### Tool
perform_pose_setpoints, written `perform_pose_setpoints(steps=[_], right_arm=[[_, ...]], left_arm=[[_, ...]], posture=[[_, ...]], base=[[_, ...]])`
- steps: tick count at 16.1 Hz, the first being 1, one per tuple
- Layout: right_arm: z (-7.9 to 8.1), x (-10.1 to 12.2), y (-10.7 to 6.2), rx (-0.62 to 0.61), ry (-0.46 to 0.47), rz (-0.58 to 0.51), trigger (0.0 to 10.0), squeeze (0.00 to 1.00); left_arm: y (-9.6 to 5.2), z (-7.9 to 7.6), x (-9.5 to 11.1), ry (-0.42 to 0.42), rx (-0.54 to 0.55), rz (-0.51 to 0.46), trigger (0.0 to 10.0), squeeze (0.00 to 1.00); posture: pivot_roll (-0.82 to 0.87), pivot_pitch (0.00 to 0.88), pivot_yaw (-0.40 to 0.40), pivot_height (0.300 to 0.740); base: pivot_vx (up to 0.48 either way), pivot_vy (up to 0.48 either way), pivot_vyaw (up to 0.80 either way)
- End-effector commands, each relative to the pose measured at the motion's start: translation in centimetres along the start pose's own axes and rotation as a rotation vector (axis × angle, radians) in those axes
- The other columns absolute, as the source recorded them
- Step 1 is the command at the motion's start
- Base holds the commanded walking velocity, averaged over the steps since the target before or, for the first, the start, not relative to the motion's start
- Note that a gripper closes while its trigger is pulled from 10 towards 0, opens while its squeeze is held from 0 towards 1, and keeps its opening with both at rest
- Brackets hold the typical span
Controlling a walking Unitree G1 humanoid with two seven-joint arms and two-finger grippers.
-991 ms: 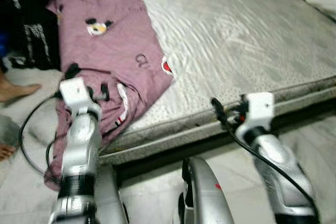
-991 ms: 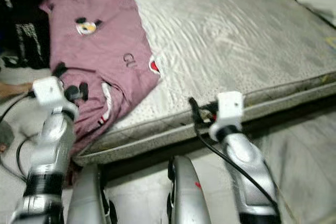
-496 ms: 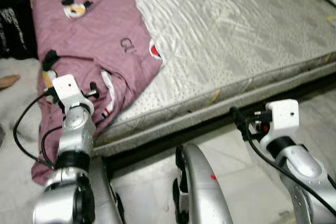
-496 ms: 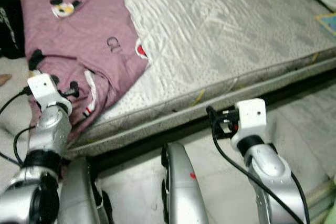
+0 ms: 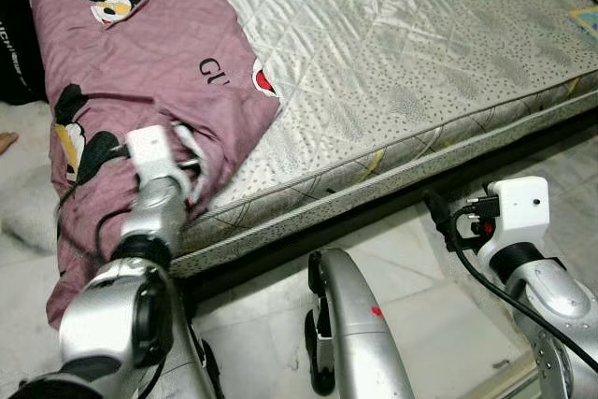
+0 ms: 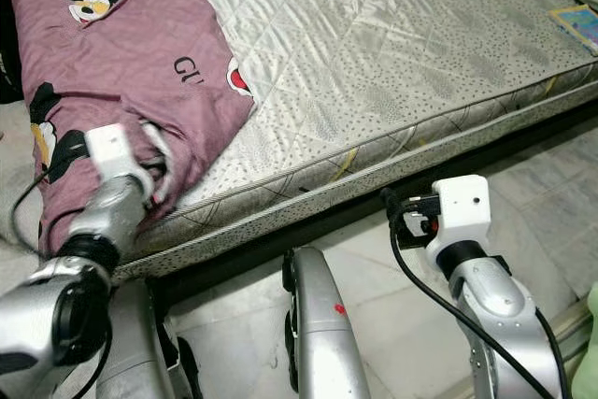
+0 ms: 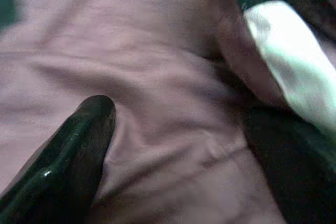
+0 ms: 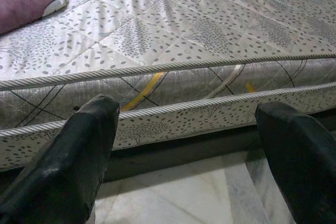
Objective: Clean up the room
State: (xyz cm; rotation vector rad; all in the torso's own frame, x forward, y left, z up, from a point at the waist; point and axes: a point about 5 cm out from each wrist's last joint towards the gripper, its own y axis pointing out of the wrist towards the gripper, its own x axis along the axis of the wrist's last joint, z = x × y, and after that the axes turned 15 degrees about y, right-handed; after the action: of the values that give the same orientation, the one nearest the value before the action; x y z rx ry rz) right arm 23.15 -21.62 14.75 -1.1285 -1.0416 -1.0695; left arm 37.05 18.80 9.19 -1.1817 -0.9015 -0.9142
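Left wrist view: fingers (image 7: 79, 145) pressing pink sheet (image 5: 149, 63) | mattress (image 5: 402, 53) (quilted)

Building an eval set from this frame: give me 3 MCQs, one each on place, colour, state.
1. Where is the left gripper?
A. against the blanket
B. on the floor
C. over the bare mattress middle

2. What colour is the blanket?
A. green
B. mauve-pink
C. yellow

3. How are the right gripper's fingers?
A. shut on a cable
B. shut on the blanket
C. open, holding nothing

Key: 1 A, the left wrist view has purple cloth right at the fingers. 2 B, mauve-pink cloth with cartoon mice drapes over the mattress edge. 3 C, fingers spread apart, facing the mattress side.
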Motion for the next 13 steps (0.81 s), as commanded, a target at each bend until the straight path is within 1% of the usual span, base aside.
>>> perform_pose_setpoints(steps=[1,2,3,4,5,6,7,8,9,10,11,12,13], right_arm=[[0.3,0.2,-0.2,0.008,-0.001,-0.005,10.0,0.00],[0.3,0.2,0.0,0.008,0.001,-0.009,10.0,0.00],[0.3,0.3,0.2,0.007,0.004,-0.016,10.0,0.00],[0.3,0.3,0.3,0.007,0.005,-0.019,10.0,0.00],[0.4,0.3,0.6,0.008,0.008,-0.022,10.0,0.00],[0.5,0.2,0.7,0.009,0.011,-0.025,10.0,0.00],[0.7,0.2,1.0,0.013,0.016,-0.030,10.0,0.00],[0.8,0.2,1.1,0.016,0.017,-0.033,10.0,0.00],[1.0,0.3,1.4,0.020,0.022,-0.040,10.0,0.00],[1.1,0.3,1.6,0.021,0.023,-0.043,10.0,0.00],[1.0,0.3,1.6,0.021,0.023,-0.044,10.0,0.00],[1.0,0.3,1.8,0.018,0.021,-0.048,10.0,0.00],[0.9,0.4,1.8,0.014,0.021,-0.054,10.0,0.00]], left_arm=[[-0.1,-1.6,-0.5,0.069,-0.075,0.019,10.0,0.00],[-0.2,-2.9,-0.2,0.155,-0.130,-0.014,10.0,0.00],[-0.4,-4.6,0.1,0.252,-0.211,-0.046,10.0,0.00],[-0.5,-5.4,0.1,0.283,-0.247,-0.056,10.0,0.00],[-1.1,-7.6,-0.3,0.393,-0.378,-0.081,10.0,0.00],[-1.6,-9.0,-1.4,0.471,-0.474,-0.074,10.0,0.00],[-2.6,-10.8,-3.1,0.580,-0.614,-0.059,10.0,0.00],[-3.0,-11.2,-3.7,0.613,-0.656,-0.056,10.0,0.00],[-4.1,-12.5,-5.7,0.677,-0.777,-0.027,10.0,0.00],[-5.0,-13.2,-7.1,0.715,-0.868,0.000,10.0,0.00],[-5.2,-13.4,-7.6,0.729,-0.894,0.007,10.0,0.00],[-5.2,-13.5,-7.2,0.736,-0.894,-0.025,10.0,0.00],[-4.8,-13.5,-5.9,0.719,-0.858,-0.079,10.0,0.00]], posture=[[-0.37,0.212,-0.065,0.531],[-0.36,0.206,-0.062,0.531],[-0.36,0.200,-0.060,0.531],[-0.36,0.200,-0.060,0.531],[-0.35,0.188,-0.055,0.531],[-0.34,0.181,-0.054,0.531],[-0.34,0.171,-0.051,0.531],[-0.34,0.171,-0.051,0.531],[-0.33,0.164,-0.048,0.531],[-0.33,0.161,-0.047,0.531],[-0.33,0.160,-0.046,0.531],[-0.33,0.157,-0.045,0.531],[-0.32,0.155,-0.043,0.531]], base=[[0.000,0.000,0.00],[0.000,0.000,0.00],[0.000,0.000,0.00],[0.000,0.000,0.00],[0.000,0.000,0.00],[0.000,0.000,0.00],[0.000,0.000,0.00],[0.000,0.000,0.00],[0.000,0.000,0.00],[0.000,0.000,0.00],[0.000,0.000,0.00],[0.000,0.000,0.00],[0.000,0.000,0.00]])
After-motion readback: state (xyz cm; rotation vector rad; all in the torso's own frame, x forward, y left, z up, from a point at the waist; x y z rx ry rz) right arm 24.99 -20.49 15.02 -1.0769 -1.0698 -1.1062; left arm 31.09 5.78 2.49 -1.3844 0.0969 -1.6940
